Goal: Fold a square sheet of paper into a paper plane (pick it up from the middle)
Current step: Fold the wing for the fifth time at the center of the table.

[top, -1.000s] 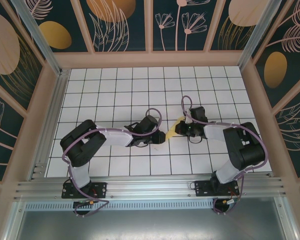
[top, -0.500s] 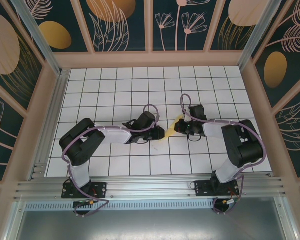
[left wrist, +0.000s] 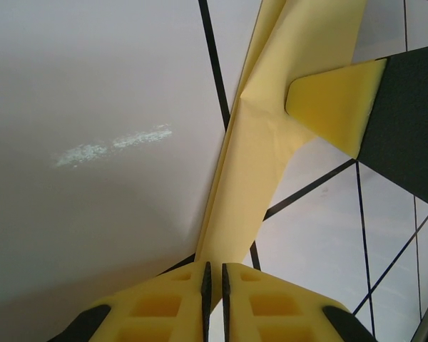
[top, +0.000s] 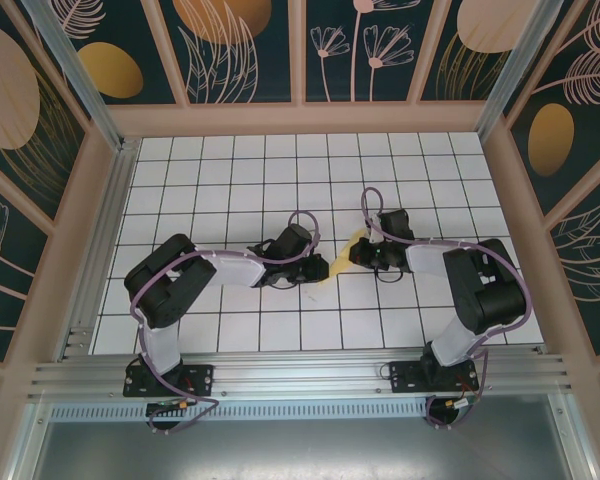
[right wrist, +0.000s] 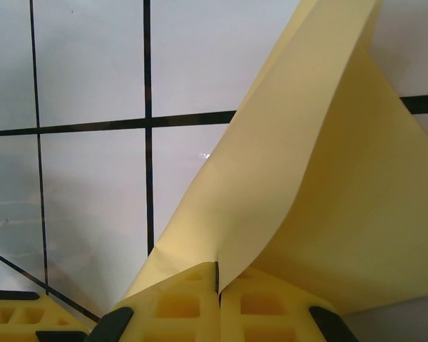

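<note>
Walls: dark teal panels [top: 240,50] printed with peach and gold leaves and flowers, set in pale wooden-looking beams on three sides.
Table: white tiled surface [top: 230,170] ruled with a black grid and reaching to the walls.
Near edge: aluminium rails [top: 300,375] run across, with both arm bases bolted on.
Left arm: [top: 170,285] black and white, elbow out to the left, reaching in toward the middle.
Right arm: [top: 480,290] mirrors it from the right.
Sheet of paper: [top: 327,268] pale yellow, folded and creased, stretched between the two claws near the table's middle; one flap curls upward [right wrist: 307,199].
Left gripper: [left wrist: 214,285] yellow pads almost together, closing on the narrow end of the paper.
Right gripper: [right wrist: 217,285] clamped tight on the paper's edge.
Tile mark: a faint whitish streak [left wrist: 114,146] beside the paper.
</note>
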### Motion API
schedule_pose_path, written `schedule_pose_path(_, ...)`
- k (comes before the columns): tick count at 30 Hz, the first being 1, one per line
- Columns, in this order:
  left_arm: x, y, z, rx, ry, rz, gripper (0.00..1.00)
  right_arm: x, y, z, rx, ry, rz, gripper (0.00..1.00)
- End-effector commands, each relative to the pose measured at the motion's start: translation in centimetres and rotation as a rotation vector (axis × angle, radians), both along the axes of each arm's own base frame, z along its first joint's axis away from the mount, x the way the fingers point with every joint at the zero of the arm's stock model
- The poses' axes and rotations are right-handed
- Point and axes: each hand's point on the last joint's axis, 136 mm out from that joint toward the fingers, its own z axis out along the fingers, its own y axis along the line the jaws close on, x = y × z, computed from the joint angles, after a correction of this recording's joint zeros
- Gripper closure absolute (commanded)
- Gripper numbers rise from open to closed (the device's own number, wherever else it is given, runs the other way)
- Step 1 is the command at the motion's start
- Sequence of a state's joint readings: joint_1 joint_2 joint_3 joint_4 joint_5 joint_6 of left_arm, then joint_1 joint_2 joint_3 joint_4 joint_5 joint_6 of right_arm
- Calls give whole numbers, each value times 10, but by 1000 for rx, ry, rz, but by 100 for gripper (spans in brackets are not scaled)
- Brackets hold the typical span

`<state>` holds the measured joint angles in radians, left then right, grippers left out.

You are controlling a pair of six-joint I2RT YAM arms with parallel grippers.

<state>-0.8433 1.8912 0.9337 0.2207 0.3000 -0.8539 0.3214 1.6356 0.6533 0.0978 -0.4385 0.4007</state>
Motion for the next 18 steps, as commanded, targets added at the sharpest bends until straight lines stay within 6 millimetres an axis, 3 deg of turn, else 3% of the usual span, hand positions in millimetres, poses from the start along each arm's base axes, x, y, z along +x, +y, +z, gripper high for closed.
schedule_pose_path(1, -4, 5, -14, 50, 33, -19, 85, -8, -13, -21, -57, 73, -33, 100)
schedule_pose_path(18, -20, 18, -22, 104, 53, -37, 86, -7, -14, -28, -65, 99, -50, 100)
